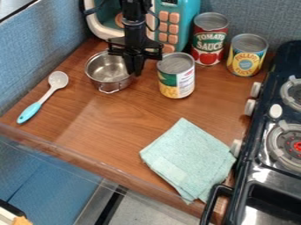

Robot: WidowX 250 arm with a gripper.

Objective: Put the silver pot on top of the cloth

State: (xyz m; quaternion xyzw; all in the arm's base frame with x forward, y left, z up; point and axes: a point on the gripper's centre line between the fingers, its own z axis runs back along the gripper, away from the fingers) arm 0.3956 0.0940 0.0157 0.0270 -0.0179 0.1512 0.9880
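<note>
The gripper hangs down at the right rim of the silver pot, overlapping that edge in the view. The small, shiny round pot has its open top facing up, with a wire handle at its front, and appears to rest on the wooden counter. Whether the gripper holds the rim is unclear. A folded light green cloth lies flat at the lower right, apart from the pot.
Close to the gripper's right stands a can with a green and white label. Behind are a tomato can, a yellow can and a toy microwave. A spoon lies left; the stove borders the right.
</note>
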